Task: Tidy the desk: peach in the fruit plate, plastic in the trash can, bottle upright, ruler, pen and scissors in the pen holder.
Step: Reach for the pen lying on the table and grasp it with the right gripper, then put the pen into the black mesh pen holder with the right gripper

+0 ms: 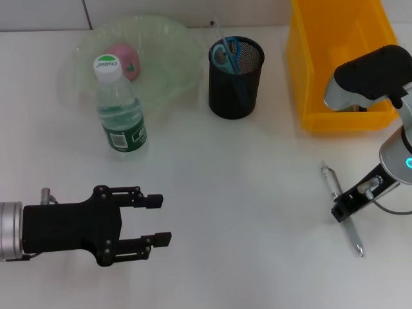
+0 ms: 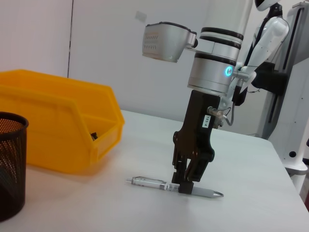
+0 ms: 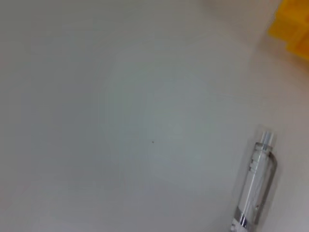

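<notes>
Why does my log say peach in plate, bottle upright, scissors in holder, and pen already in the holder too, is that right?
Not quite. The pen is not in the pen holder; the head view shows it lying on the desk, with the right gripper down on it. The rest holds: peach in the fruit plate, bottle upright, scissors in the holder.

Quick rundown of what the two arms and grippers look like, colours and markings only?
Left gripper: matte black, blocky body with visible screws, on a silver cylindrical wrist. Right gripper: also black, with a small white label on its side, below a silver and white wrist with black bands and a glowing cyan ring light. A grey perforated camera housing sits beside that wrist; thin cables run there.
</notes>
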Tool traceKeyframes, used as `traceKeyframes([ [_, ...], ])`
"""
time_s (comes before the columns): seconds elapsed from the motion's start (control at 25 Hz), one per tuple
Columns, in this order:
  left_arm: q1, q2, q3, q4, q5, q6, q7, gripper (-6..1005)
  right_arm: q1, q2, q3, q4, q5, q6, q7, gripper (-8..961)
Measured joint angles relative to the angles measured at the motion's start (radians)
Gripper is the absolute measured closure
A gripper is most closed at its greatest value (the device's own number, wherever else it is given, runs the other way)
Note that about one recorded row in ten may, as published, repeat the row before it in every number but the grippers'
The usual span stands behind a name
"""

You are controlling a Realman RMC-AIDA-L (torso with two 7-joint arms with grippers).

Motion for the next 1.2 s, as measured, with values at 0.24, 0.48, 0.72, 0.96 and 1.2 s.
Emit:
traceKeyframes([
  [0.24, 0.001, -0.001, 0.0, 0.0, 0.0, -0.002, 0.001, 357, -0.013, 0.0, -0.004, 0.001, 0.002, 0.009, 0.0, 698],
  [0.48, 0.003, -0.001, 0.0, 0.0, 0.0, -0.003, 0.002, 357, -0.037, 0.0, 0.003, -0.061, 0.023, 0.008, -0.009, 790],
  [0.72, 0.003, -0.002, 0.0, 0.0, -0.001, -0.003, 0.002, 357, -0.051, 0.0, 0.041, -0.162, 0.038, 0.001, -0.033, 836],
  [0.96, 0.003, -0.002, 0.0, -0.004, -0.004, -0.001, 0.003, 357, -0.117, 0.0, 0.316, -0.276, 0.32, 0.129, -0.237, 835],
  [1.2, 0.008, -0.003, 0.0, -0.005, -0.009, 0.001, 0.003, 357, -0.135, -0.012, 0.536, 0.016, 0.867, 0.331, -0.661, 832],
])
